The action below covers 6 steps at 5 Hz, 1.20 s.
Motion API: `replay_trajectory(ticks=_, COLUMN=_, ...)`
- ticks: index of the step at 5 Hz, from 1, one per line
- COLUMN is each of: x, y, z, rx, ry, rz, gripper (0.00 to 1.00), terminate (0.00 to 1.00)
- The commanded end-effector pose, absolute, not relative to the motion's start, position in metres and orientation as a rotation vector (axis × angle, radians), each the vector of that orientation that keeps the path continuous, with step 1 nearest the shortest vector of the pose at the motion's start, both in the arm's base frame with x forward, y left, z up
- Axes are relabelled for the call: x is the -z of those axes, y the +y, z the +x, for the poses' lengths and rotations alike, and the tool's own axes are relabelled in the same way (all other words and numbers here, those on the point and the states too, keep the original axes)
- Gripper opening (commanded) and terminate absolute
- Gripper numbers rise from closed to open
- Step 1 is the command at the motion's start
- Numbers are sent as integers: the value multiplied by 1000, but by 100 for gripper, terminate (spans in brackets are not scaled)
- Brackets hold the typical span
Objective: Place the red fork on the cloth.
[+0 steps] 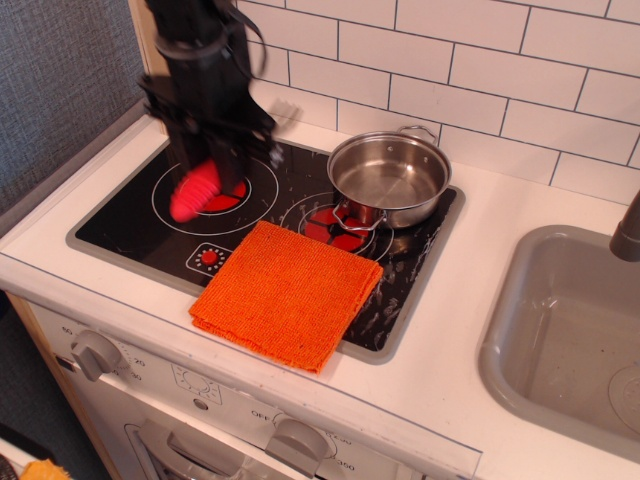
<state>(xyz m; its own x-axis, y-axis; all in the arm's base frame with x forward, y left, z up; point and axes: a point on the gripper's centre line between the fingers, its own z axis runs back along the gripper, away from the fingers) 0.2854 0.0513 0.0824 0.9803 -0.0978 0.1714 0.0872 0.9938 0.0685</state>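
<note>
My gripper is shut on the red fork, a red-pink ribbed toy piece that hangs below the black fingers, blurred by motion. It is held in the air above the left burner of the black stovetop. The orange woven cloth lies flat at the front of the stove, below and to the right of the fork, apart from it. The arm covers the spot where the green knobbly toy stood, so that toy is hidden.
A steel pot stands on the right burner, just behind the cloth. A grey sink is at the right. White tiles form the back wall. Oven knobs line the front edge.
</note>
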Motion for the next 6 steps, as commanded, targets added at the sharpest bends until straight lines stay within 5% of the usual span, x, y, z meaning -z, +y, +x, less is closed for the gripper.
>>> replay_trajectory(ticks=1, x=-64, y=21, z=255, rx=98, ry=-138, rz=67, gripper=0, terminate=0)
replay_trajectory(ticks=3, x=-40, y=7, z=261, rx=92, ry=-78, rz=54, gripper=0, terminate=0)
replay_trajectory(ticks=4, x=-38, y=9, z=265, rx=77, ry=-62, rz=46, gripper=100, terminate=0)
replay_trajectory(ticks=6, x=-62, y=20, z=263, rx=58, ry=-104, rz=34, gripper=100, terminate=0)
